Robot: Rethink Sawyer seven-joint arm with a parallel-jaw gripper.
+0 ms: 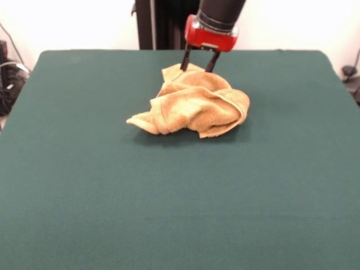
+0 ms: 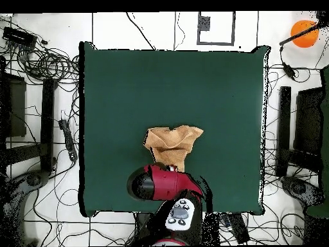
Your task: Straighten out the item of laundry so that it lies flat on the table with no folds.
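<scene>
**Towel lying bunched, flattening not yet begun**

The mustard towel point(image 1: 191, 104) is sitting in a crumpled heap on the green bench point(image 1: 169, 197), a little toward the far side and close to the middle between left and right. It is folding over itself in several thick layers, with one corner trailing out toward the left and a rounded, doubled-up lobe bulging on the right. No part of it is lying flat in a single layer.

The claw point(image 1: 197, 61) is hanging just over the far edge of the heap, its two dark fingers point(image 1: 184, 59) standing apart, tips at or just touching the cloth, with nothing pinched between them as far as I can tell.

As I judge it, almost the whole job is waiting: a corner or hem needs catching, then the layers need drawing out until the folds are gone.
</scene>
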